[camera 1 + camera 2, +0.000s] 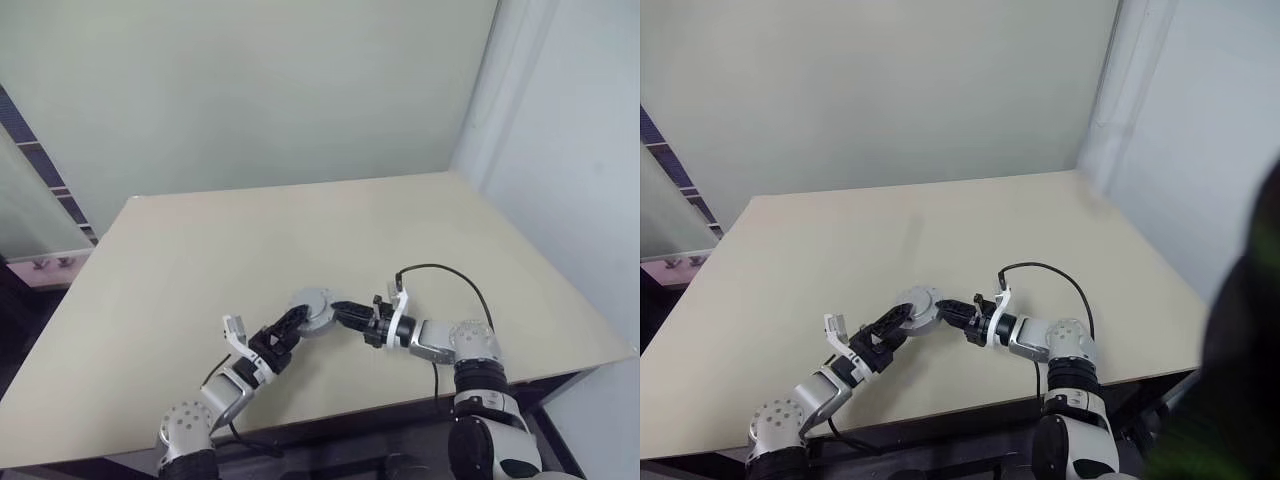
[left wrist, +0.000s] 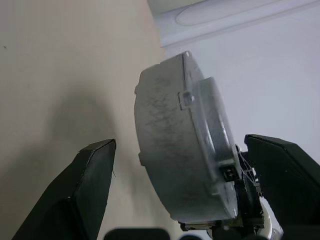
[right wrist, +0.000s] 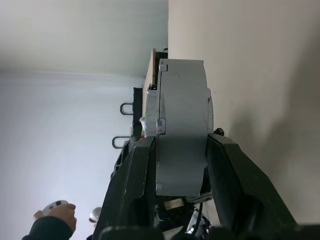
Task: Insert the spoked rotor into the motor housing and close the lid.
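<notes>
Near the tabletop's (image 1: 300,240) front edge, right gripper (image 1: 340,312) clamps the housing (image 1: 312,310); left gripper (image 1: 292,322) spread wide around it, not touching.

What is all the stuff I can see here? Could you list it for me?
Motor housing: one, grey, round, closed up, held off the table between the two grippers.
Table: one, beige, under the arms.
Cable: one, black, looping over the right arm.
Person's hand: one, holding a pale controller, in the background.
Right gripper: black fingers, shut on the motor housing's two flat faces.
Left gripper: black fingers, open either side of it.
</notes>
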Motion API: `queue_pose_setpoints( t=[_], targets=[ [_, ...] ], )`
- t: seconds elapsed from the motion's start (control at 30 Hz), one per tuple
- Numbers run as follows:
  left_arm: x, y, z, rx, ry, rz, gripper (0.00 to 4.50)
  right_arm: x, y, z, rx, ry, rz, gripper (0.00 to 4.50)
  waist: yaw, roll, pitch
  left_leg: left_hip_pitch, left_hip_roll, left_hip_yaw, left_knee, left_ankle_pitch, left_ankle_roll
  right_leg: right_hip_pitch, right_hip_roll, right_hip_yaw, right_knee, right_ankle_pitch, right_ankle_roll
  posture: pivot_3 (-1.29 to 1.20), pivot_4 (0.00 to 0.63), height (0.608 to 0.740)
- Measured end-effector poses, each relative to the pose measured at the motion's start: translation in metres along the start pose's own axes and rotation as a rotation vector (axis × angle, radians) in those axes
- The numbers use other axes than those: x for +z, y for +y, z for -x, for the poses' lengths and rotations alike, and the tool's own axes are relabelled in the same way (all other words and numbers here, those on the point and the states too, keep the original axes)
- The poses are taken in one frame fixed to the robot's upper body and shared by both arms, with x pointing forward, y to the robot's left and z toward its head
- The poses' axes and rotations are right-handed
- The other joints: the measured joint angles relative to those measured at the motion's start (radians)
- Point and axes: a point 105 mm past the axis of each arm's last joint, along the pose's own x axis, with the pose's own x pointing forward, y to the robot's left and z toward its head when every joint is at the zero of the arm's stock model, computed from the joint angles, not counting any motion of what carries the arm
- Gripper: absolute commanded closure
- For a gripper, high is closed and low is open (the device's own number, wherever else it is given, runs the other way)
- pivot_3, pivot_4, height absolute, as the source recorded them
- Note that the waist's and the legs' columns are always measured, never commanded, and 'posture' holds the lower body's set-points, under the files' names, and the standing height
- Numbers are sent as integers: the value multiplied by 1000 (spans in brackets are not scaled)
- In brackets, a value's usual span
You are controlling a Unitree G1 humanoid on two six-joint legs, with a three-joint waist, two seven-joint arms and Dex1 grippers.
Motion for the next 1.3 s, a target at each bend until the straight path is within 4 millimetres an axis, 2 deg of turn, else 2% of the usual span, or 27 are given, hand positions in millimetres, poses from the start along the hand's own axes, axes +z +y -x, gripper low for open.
queue_pose_setpoints(
  t=[0.07, 0.17, 0.33, 0.8, 0.93, 1.1, 1.13, 1.3],
  targets=[
    [-1, -2, -2, -16, -10, 15, 0, 0, 2, 0, 4, 2, 4, 3280, 0, 0, 0, 0, 0, 0, 0, 0, 0, 0, 0, 0, 0, 0, 0, 0, 0, 740],
    [-1, -5, -4, -29, -19, 26, 550, -1, 1, 0, -4, 8, 5, 3280, 0, 0, 0, 0, 0, 0, 1, 0, 0, 0, 0, 0, 0, 0, 0, 0, 0, 740],
    [1, -8, -4, -47, -39, 48, 2292, -1, 3, 0, 5, 11, 4, 3281, 0, 0, 0, 0, 0, 0, 1, 0, 0, 0, 0, 0, 0, 0, 0, 0, 0, 740],
    [4, -12, -7, -75, -75, 69, 2363, 0, 7, 0, 43, -25, 90, 3281, 0, 0, 0, 0, 0, 0, 2, 0, 0, 0, 0, 0, 0, 0, 0, 0, 0, 740],
    [6, -13, -10, -77, -96, 61, 2518, 0, 3, -2, 25, -39, 143, 1932, 0, 0, 0, 0, 0, 0, 2, 0, 0, 0, 0, 0, 0, 0, 0, 0, 0, 740],
    [7, -10, -10, -70, -113, 67, 2533, 1, 10, -2, 50, -27, 194, 163, 0, 0, 0, 0, 0, 0, 3, 0, 0, 1, 0, 1, 0, 0, 0, 0, 0, 740],
    [7, -9, -10, -68, -117, 69, 2533, 2, 11, -2, 52, -35, 201, 0, 0, 0, 0, 0, 0, 0, 3, 0, 0, 1, 0, 1, 0, 0, 0, 0, 0, 740],
    [12, -7, -10, -57, -158, 56, 2535, 12, 7, -2, 2, -97, 264, 0, 0, 0, 0, 0, 0, 1, 3, 0, 0, 1, 0, 1, 0, 0, 0, 0, 0, 740]
  ],
)
